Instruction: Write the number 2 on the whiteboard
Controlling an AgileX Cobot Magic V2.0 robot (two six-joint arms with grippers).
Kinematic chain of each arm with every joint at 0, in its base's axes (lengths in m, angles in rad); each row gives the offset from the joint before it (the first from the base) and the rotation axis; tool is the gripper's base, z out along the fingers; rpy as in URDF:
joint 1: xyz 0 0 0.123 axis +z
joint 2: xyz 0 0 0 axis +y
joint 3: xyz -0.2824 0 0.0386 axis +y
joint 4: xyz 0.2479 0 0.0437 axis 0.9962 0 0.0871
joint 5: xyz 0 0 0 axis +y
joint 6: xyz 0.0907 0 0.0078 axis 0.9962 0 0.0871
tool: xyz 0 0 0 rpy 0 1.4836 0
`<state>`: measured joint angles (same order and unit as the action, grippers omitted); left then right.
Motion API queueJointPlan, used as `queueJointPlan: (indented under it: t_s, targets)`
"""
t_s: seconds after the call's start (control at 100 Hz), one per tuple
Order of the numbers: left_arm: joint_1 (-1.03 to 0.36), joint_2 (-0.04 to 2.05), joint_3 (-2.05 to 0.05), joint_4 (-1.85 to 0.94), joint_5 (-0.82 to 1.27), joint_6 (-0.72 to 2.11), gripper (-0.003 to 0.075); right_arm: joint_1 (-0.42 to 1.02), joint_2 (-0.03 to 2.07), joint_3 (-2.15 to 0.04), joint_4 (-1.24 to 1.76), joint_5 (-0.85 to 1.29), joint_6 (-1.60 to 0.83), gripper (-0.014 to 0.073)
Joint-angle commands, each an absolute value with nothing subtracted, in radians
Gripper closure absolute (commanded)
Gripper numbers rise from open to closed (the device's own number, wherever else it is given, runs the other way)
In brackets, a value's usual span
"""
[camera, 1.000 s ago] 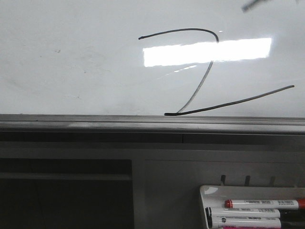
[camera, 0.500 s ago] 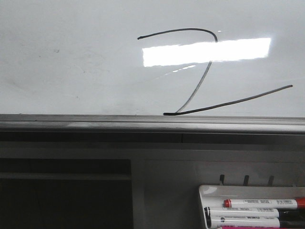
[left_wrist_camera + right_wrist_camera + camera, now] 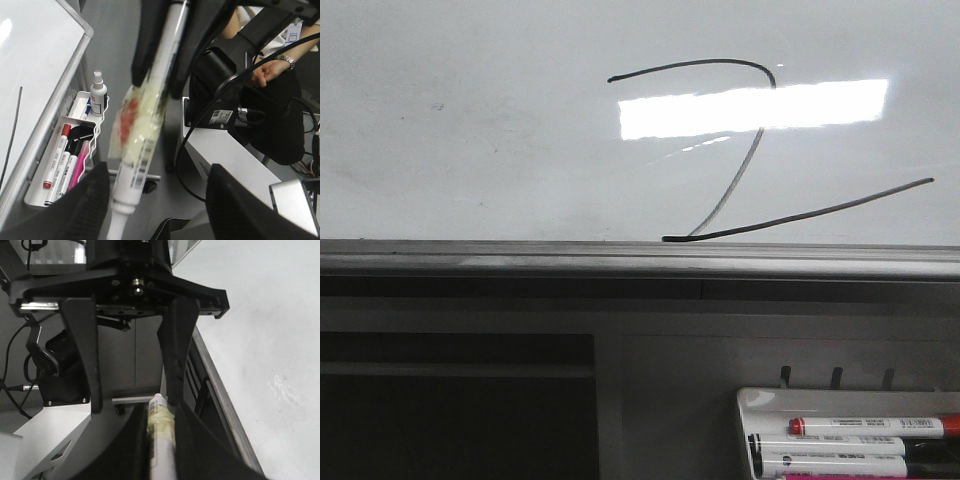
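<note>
Whiteboard (image 3: 470,140), one number 2 (image 3: 760,150)

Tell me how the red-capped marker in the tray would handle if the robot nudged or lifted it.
The red-capped marker is a round, smooth barrel, so it would probably roll if nudged, though the tray rim and neighbouring markers should stop it. It looks stiff and likely light. Its glossy plastic could slip between fingers unless gripped squarely.

Left gripper (image 3: 159,75): jaws closed on a marker (image 3: 145,130). Right gripper (image 3: 131,355): fingers (image 3: 176,345) spread apart, nothing between them. Neither arm visible in front view.
</note>
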<state>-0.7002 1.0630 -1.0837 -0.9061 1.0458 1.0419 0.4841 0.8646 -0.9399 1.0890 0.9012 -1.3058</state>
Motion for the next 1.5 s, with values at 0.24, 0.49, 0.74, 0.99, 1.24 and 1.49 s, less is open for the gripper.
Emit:
queueJointPlan:
  t_s: [0.24, 0.49, 0.74, 0.99, 1.24, 1.49]
  targets:
    - [-0.729, 1.106, -1.116, -0.95, 0.887, 1.045, 0.0336, 0.487, 0.866, -0.974, 1.164, 0.873, -1.335, 0.0654]
    - [-0.729, 1.151, -1.116, -0.958, 0.878, 1.043, 0.0457, 0.487, 0.866, -0.974, 1.164, 0.877, -1.335, 0.0654]
    - [-0.729, 1.16, -1.116, -0.971, 0.878, 1.041, 0.0736, 0.487, 0.866, -0.974, 1.148, 0.894, -1.335, 0.0654]
    - [-0.729, 1.158, -1.116, -0.987, 0.886, 1.043, 0.0741, 0.487, 0.866, -0.974, 1.148, 0.894, -1.335, 0.0585]
    - [-0.728, 1.094, -1.059, -1.024, 0.717, 1.018, 0.0741, 0.469, 0.806, -0.974, 0.902, 0.682, -1.196, 0.0037]
    - [-0.728, 1.04, -0.798, -1.067, 0.053, 0.83, 0.0741, 0.323, 0.685, -0.952, 0.748, 0.629, -0.973, 0.0279]
